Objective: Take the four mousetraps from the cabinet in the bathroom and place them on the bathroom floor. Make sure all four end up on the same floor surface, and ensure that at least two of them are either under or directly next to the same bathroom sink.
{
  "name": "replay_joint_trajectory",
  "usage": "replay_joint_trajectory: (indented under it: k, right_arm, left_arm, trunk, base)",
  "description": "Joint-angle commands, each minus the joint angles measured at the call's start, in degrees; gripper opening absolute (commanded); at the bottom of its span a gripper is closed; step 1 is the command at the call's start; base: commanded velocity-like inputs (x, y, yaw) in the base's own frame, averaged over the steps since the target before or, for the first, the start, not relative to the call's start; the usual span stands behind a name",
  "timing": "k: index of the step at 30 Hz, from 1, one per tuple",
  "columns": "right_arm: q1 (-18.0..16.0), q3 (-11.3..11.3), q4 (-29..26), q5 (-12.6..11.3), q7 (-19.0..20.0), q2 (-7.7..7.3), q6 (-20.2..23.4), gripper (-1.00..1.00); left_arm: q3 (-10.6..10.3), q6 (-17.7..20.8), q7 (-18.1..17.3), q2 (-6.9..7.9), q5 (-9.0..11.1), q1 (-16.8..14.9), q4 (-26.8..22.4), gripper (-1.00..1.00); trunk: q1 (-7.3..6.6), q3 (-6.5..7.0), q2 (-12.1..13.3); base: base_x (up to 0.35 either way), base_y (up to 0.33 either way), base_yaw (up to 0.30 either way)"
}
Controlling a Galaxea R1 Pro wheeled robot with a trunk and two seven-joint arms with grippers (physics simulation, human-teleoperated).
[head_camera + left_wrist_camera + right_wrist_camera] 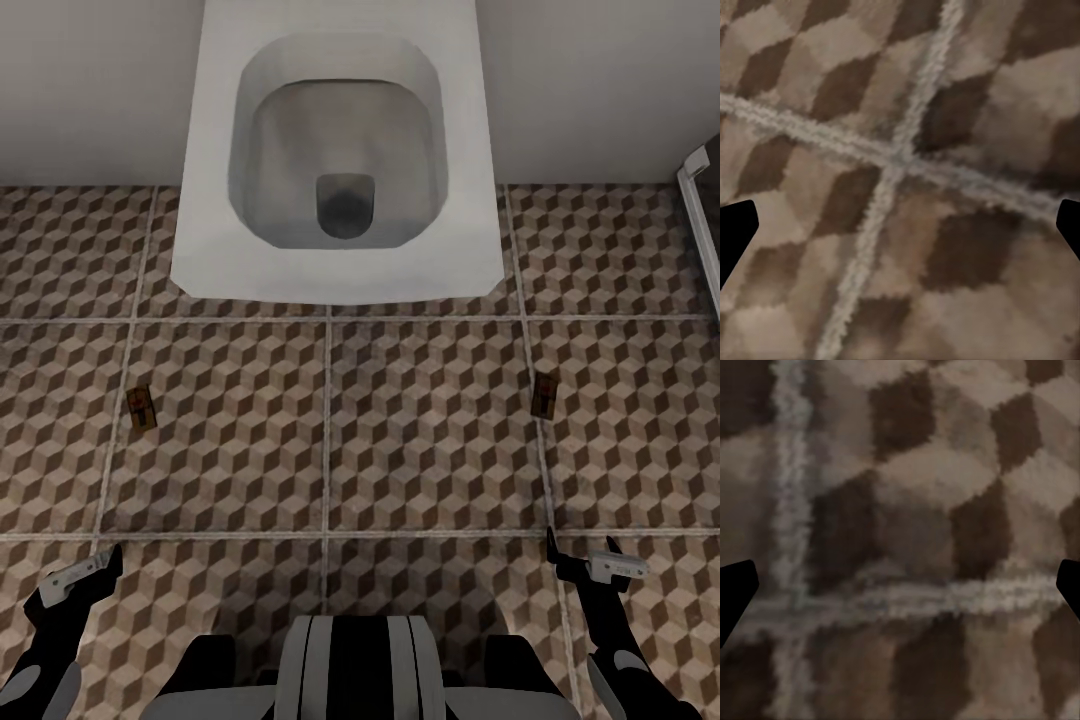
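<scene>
Two mousetraps lie flat on the cube-patterned bathroom floor: one mousetrap to the left of the white sink, the other mousetrap to its right, both just in front of it. My left gripper hangs low at the left, open and empty, over a crossing of grout lines. At the right, my right gripper is open and empty too. In each wrist view the dark fingertips sit far apart with only tile between them. The cabinet is out of view.
The sink juts from a pale wall and has a dark drain. A white upright frame stands at the right edge. My own trunk sits at the near edge. Open tile stretches between the traps.
</scene>
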Motion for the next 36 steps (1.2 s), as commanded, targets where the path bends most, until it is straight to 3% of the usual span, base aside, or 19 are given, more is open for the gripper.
replay_joint_trajectory:
  k: [1, 8, 36]
  right_arm:
    - [0.0, 0.0, 0.0, 0.3, -0.3, 0.00, -0.1, 1.00]
    - [0.0, 0.0, 0.1, 0.3, -0.3, -0.01, -0.1, 1.00]
    - [0.0, 0.0, 0.1, 0.4, -0.3, 0.04, -0.3, 1.00]
  left_arm:
    - [0.0, -0.2, -0.1, -0.05, 0.4, 0.0, 0.0, 1.00]
    - [0.0, -0.3, -0.1, -0.31, 0.5, 0.0, 0.0, 1.00]
    - [-0.1, -0.3, 0.0, -0.29, -0.1, 0.0, 0.1, 1.00]
  trunk:
    - [-0.01, -0.02, 0.0]
    - [-0.01, -0.02, 0.0]
    - [-0.73, 6.18, 0.4]
  base:
    - [0.000, 0.000, 0.000]
    - [0.000, 0.000, 0.000]
    - [0.000, 0.000, 0.000]
